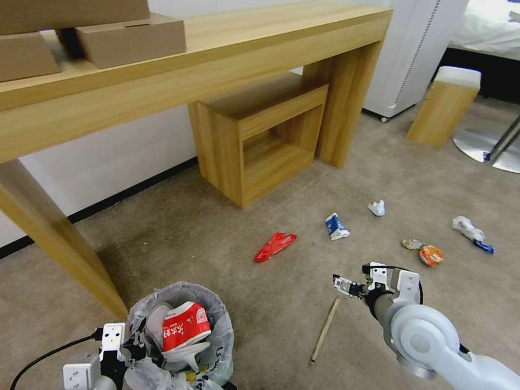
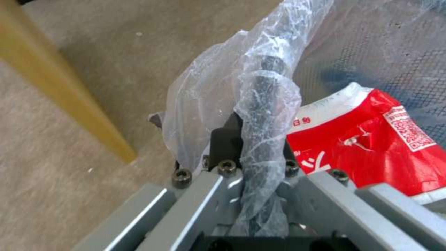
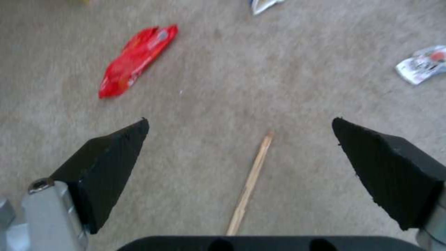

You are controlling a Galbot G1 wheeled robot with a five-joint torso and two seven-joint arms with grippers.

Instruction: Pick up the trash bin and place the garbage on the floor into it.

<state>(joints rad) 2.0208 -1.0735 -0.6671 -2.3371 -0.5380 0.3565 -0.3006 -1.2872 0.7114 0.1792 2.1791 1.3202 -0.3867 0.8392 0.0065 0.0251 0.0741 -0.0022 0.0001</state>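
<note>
The trash bin [image 1: 219,325], lined with a crinkly plastic bag, is at the lower left and holds a red-white crushed cup [image 1: 185,325]. My left gripper [image 1: 130,346] is shut on the bag-wrapped rim [image 2: 262,104], with the cup [image 2: 371,143] just beside it. My right gripper [image 1: 342,285] hangs open over the carpet, its black fingertips [image 3: 111,157] spread wide above a wooden stick [image 3: 251,181]. The stick [image 1: 325,329] lies just below it. Farther out lie a red wrapper [image 1: 274,246], a blue-white carton [image 1: 336,226], an orange wrapper [image 1: 431,255] and crumpled paper [image 1: 468,227].
A wooden desk leg [image 1: 59,244] slants down right beside the bin. A wooden cubby [image 1: 265,141] stands under the desk, with cardboard boxes [image 1: 130,38] on top. A wooden stool [image 1: 444,105] and a chair base [image 1: 487,146] are at the far right.
</note>
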